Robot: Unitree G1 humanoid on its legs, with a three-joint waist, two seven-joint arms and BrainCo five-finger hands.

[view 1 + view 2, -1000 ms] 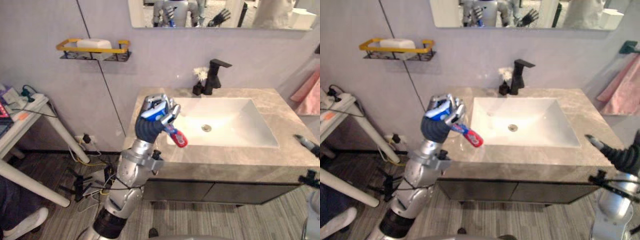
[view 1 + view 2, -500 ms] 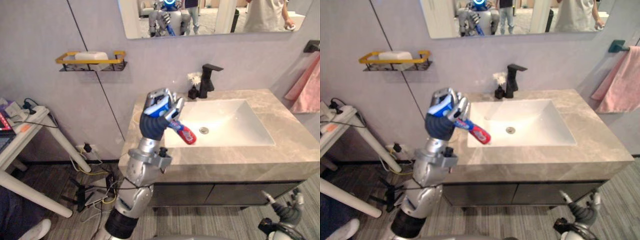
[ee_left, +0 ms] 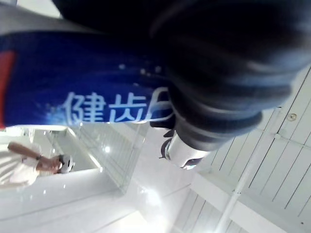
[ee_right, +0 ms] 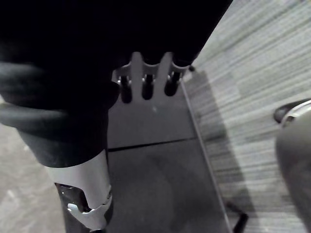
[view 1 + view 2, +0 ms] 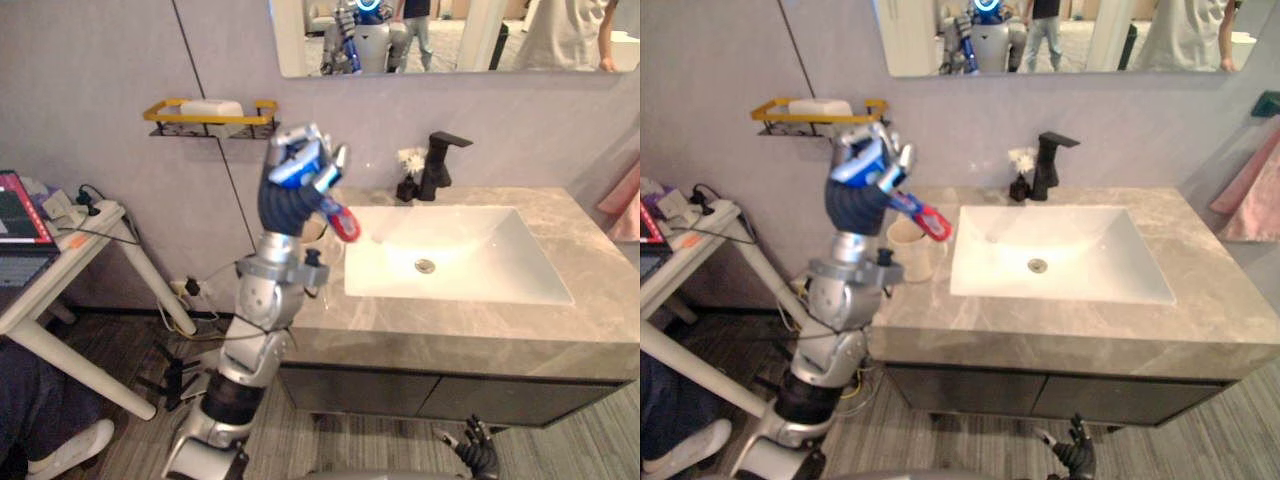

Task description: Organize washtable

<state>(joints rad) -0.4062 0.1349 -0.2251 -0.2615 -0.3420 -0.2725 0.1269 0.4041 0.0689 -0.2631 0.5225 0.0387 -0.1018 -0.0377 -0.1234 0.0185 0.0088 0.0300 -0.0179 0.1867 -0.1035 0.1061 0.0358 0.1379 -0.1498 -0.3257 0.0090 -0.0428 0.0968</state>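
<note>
Left hand (image 5: 285, 190) raised at centre-left, fingers curled round toothpaste tube (image 5: 342, 222); red end near cup (image 5: 910, 252) on counter (image 5: 1090, 335). Right hand (image 5: 476, 456) at bottom edge, fingers loose.

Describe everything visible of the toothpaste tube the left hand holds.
The toothpaste tube is blue where gripped, and beyond, with white lettering and a red end; it looks like soft plastic. The left hand, raised at the left of the counter, has fingers curled round it. It slants down toward the sink, its red end before a cream cup.
</note>
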